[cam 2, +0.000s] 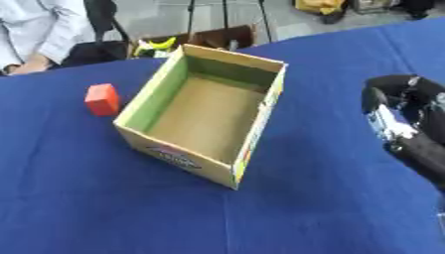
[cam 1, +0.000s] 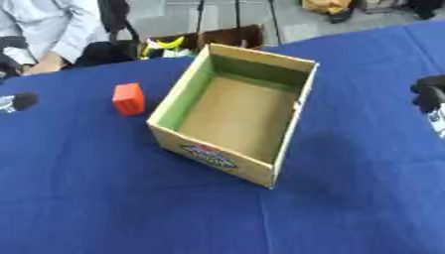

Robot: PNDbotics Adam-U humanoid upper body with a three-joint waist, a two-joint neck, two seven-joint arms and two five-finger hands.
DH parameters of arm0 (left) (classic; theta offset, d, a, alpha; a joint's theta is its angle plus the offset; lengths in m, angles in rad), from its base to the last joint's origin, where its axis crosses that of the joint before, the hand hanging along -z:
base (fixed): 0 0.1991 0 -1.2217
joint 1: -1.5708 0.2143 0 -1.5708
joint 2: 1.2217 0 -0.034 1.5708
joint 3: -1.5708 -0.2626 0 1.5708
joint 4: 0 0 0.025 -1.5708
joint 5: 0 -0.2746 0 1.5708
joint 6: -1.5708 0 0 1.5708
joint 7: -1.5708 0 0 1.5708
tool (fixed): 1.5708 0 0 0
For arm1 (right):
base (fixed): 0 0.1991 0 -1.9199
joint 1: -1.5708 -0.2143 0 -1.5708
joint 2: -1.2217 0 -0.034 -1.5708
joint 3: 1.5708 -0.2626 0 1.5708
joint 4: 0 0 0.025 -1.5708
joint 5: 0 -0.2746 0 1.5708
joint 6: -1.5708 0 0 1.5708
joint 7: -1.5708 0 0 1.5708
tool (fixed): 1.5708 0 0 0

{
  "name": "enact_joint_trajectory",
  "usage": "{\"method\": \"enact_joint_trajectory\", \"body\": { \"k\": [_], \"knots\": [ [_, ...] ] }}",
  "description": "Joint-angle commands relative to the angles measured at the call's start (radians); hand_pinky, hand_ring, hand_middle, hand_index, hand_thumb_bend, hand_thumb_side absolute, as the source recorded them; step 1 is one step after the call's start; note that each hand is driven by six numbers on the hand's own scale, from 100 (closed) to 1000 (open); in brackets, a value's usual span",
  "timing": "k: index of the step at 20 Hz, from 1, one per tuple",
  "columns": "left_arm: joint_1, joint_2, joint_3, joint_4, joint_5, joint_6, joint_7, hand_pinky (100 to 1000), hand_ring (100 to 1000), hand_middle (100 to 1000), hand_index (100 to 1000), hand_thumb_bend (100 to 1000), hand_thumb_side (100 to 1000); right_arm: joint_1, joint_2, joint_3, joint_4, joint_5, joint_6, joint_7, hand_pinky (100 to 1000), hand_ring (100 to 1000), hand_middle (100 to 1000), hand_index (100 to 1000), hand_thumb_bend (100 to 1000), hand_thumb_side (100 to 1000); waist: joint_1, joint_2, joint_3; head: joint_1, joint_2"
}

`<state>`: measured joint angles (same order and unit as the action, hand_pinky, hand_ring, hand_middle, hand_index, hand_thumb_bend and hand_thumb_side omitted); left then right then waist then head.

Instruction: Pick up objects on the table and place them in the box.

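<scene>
An open cardboard box [cam 1: 287, 130] with a green inner left wall stands in the middle of the blue table; nothing lies inside it. A small red block [cam 1: 128, 98] stands upright on the cloth just left of the box, a short way from its wall. Only a dark tip of my left hand [cam 1: 19, 101] shows at the left edge, level with the block and well left of it. My right hand [cam 2: 398, 115], black with silver parts, hovers to the right of the box and holds nothing that I can see.
The blue tablecloth [cam 1: 130, 208] covers the whole table. Its far edge runs behind the box. Beyond that edge a brown crate [cam 1: 228, 36] with a yellow thing and a black bag [cam 1: 106, 51] sit off the table.
</scene>
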<state>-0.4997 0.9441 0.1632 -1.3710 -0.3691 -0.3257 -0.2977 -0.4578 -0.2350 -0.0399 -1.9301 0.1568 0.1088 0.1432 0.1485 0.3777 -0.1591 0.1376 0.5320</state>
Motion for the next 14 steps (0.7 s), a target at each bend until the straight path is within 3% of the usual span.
{"method": "enact_joint_trajectory", "body": {
  "k": [1,6,14],
  "knots": [
    [-0.048,0.059,-0.010,0.061,-0.022,-0.013,-0.043,563,764,921,1000,768,740,-0.015,-0.021,0.007,-0.008,0.001,-0.004,0.007,835,803,526,713,209,482,0.001,-0.016,-0.007,0.014,-0.003],
    [-0.135,0.058,-0.042,0.177,-0.078,-0.044,-0.118,597,793,943,999,802,628,-0.023,-0.024,0.017,-0.006,-0.001,-0.007,0.017,835,803,526,713,210,484,0.015,-0.014,-0.040,0.052,-0.013],
    [-0.261,0.016,-0.066,0.330,-0.202,-0.049,-0.198,610,804,943,1000,794,591,-0.037,-0.030,0.026,-0.003,-0.001,-0.012,0.026,835,803,526,713,211,485,0.033,-0.007,-0.081,0.080,-0.030]
  ]
}}
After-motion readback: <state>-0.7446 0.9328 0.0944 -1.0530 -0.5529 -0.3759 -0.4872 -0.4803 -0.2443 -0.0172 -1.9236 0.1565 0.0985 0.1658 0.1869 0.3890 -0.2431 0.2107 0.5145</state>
